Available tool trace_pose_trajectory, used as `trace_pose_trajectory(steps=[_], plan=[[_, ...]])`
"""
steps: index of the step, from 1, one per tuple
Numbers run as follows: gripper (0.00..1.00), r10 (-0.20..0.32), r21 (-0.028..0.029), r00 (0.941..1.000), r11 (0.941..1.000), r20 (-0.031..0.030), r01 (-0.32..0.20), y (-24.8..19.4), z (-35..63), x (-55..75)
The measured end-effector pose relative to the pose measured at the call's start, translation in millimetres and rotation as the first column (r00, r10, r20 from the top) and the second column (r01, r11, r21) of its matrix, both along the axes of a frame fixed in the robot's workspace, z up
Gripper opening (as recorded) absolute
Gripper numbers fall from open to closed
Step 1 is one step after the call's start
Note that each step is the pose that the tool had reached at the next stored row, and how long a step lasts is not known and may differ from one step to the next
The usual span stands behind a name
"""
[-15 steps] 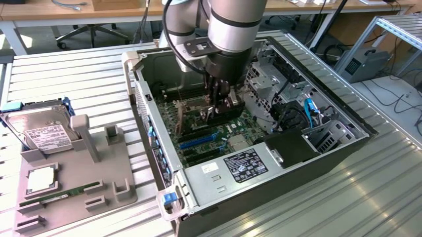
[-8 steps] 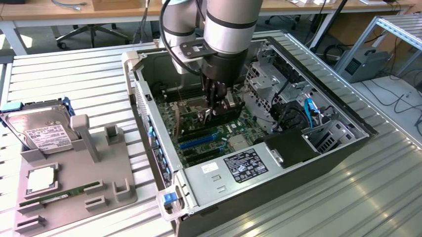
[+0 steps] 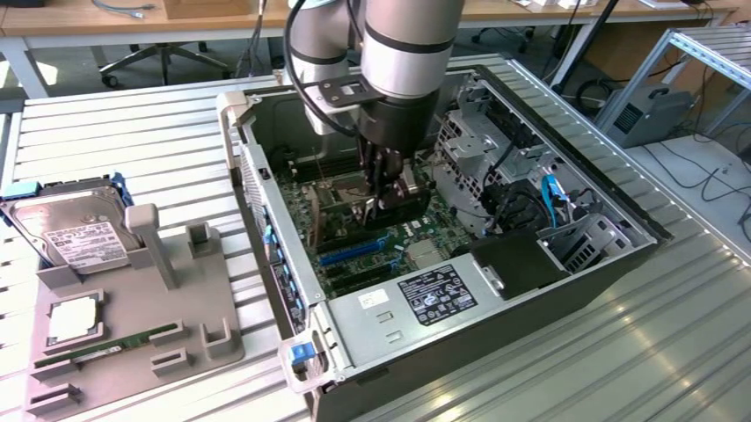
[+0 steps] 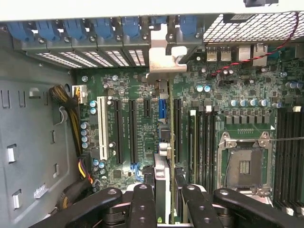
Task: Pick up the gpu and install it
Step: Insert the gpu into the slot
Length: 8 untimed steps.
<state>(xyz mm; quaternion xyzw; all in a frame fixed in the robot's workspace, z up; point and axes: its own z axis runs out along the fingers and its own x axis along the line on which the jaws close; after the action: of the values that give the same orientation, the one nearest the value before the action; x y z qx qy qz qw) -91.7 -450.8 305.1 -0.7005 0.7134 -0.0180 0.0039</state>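
Observation:
The gpu (image 3: 407,209) hangs on edge inside the open computer case (image 3: 586,264), low over the motherboard (image 3: 369,251), with my gripper (image 3: 382,192) shut on it. In the wrist view the card (image 4: 162,178) is seen edge-on between the black fingers (image 4: 142,202). It runs along the expansion slots (image 4: 176,123). Its silver end bracket (image 4: 164,59) reaches the case's rear slot openings. I cannot tell whether the card's lower edge sits in a slot.
Beside the case, a grey fixture (image 3: 129,352) holds a silver hard drive (image 3: 73,236), a processor (image 3: 73,321) and a RAM stick (image 3: 100,349). Inside the case are the power supply (image 3: 434,294), drive cages (image 3: 476,149), cables and the open CPU socket (image 4: 244,164).

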Motion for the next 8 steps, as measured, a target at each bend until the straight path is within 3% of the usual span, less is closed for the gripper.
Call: trace_pose_trajectory(steps=[8], plan=[[0.27, 0.0, -0.0015, 1.0, 1.0, 0.0, 0.0, 0.0, -4.3, -5.3]])
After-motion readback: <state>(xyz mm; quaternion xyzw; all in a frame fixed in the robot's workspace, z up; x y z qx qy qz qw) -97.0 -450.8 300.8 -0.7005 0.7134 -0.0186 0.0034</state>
